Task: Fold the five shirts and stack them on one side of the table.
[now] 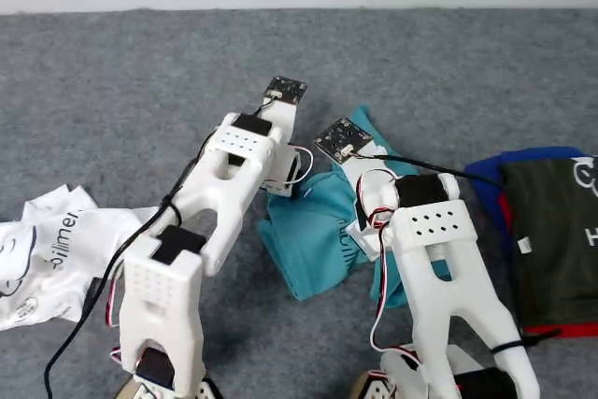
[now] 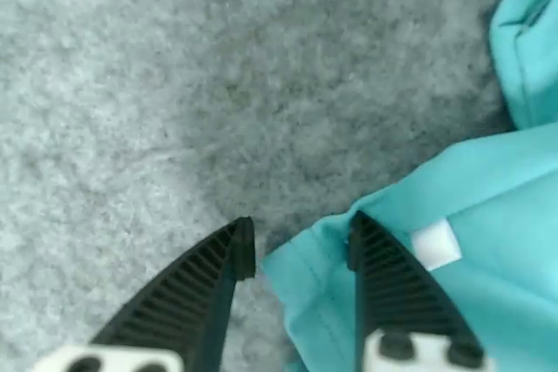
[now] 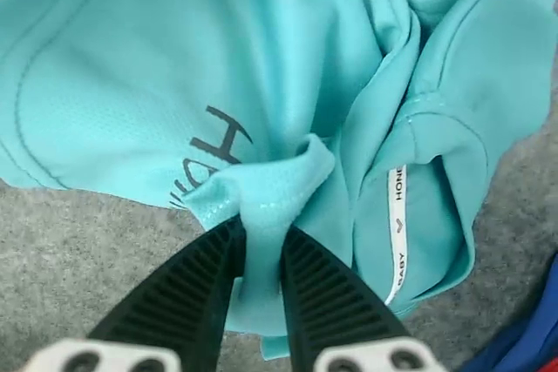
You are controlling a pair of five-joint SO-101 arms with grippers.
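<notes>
A crumpled teal shirt lies in the middle of the grey table between both arms. My right gripper is shut on a pinched fold of the teal shirt, next to its collar label. My left gripper stands open at the shirt's edge, with a corner of teal cloth between its fingers. A white shirt lies crumpled at the table's left. On the right sits a stack with a dark green shirt on top, over red and blue ones.
Bare grey carpet-like tabletop stretches across the back. Cables run along both arms.
</notes>
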